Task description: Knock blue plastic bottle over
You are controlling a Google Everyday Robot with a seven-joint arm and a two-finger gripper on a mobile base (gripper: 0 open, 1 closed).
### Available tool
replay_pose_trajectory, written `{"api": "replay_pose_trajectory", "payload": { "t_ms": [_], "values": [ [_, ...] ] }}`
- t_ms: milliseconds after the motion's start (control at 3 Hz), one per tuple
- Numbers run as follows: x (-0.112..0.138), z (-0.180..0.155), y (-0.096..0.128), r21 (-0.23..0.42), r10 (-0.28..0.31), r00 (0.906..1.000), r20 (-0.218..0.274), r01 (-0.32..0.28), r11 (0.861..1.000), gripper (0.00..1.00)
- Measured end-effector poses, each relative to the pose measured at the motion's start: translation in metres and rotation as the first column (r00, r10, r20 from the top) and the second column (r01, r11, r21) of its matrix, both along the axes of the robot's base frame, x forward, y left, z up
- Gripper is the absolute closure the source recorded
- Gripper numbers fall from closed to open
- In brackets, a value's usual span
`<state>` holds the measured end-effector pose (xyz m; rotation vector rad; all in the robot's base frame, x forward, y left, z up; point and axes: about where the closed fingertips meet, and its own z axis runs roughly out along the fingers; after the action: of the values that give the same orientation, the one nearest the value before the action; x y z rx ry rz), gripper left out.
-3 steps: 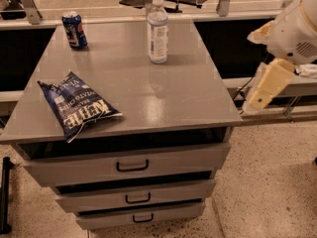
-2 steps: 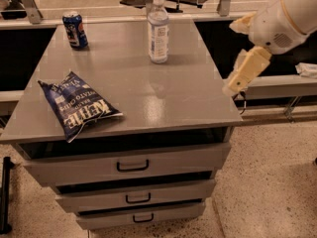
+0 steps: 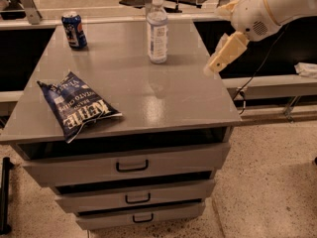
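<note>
now: blue plastic bottle [image 3: 157, 31] upright; gripper [image 3: 218, 66] apart, at edge of table [image 3: 148, 90].

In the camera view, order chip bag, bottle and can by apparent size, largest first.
1. Chip bag, though nearest the camera.
2. Bottle.
3. Can.
Gripper hangs right of the bottle, not touching.

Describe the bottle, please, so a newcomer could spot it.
On the grey cabinet, near the far edge, the bottle stands upright. It is clear, white-capped and taller than the can to its left; the end effector hovers to its right.
</note>
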<state>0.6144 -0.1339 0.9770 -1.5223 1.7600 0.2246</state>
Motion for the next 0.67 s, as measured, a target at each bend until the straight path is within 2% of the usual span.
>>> {"api": "replay_pose_trajectory", "payload": {
  "t_ms": [333,667],
  "values": [
    [0.0,0.0,0.0,0.0,0.0,1.0,0.0,0.0,1.0,0.0],
    [0.018,-0.004,0.012,0.056,-0.025,0.9994,0.024,0.024,0.998,0.0]
  ]
}}
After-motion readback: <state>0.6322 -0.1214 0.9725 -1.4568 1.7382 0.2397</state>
